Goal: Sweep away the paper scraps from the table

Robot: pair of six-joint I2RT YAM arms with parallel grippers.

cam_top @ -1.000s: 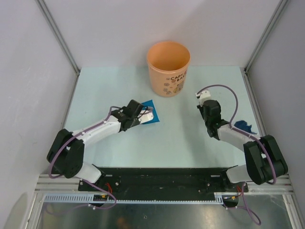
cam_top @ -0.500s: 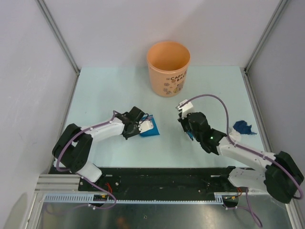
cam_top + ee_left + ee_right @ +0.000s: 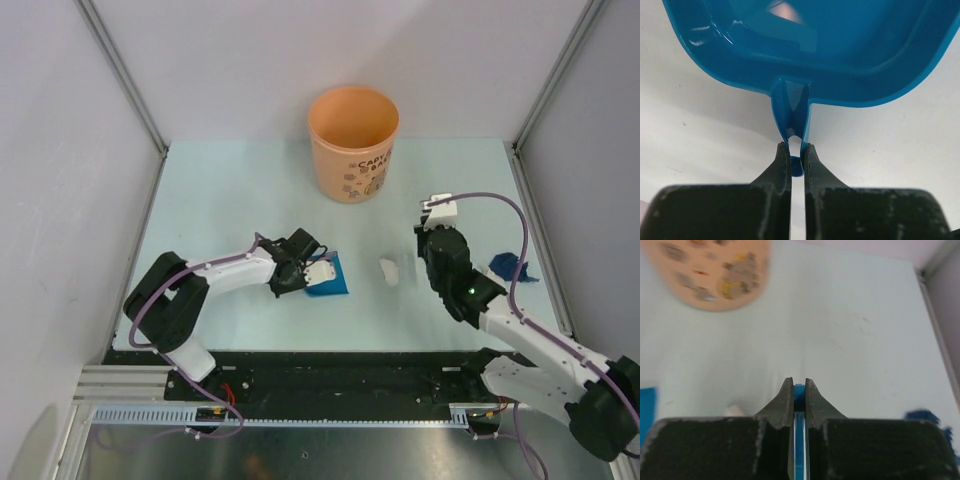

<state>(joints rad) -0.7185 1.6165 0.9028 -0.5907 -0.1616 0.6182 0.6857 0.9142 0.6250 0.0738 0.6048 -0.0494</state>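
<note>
Left gripper (image 3: 796,146): jaws nearly together, pinching the thin stem of the blue dustpan (image 3: 328,280), with only a sliver of gap between the fingers in the left wrist view. The pan lies low over the table (image 3: 230,190), its mouth facing away from the wrist. Against half a second ago, pan and gripper sit a little further right and slightly nearer the arm bases. Against a second ago, the left forearm is further right in the top view. Right gripper (image 3: 799,386): jaws closed on a thin blue bar (image 3: 799,440) that runs back between the fingers; the rest of that bar is hidden, so I cannot tell what it belongs to. The right wrist has swung back to the right since half a second ago, when it reached in toward the middle of the table, just right of the pan. A white scrap (image 3: 389,270) now shows on the table between the dustpan and the right gripper, close to both but touching neither. It is not seen in either earlier picture. A blue scrap (image 3: 510,266), which looks like crumpled paper, lies near the right edge of the table, in the same place as before. The orange bucket (image 3: 353,143) stands upright at the far middle, unmoved.
</note>
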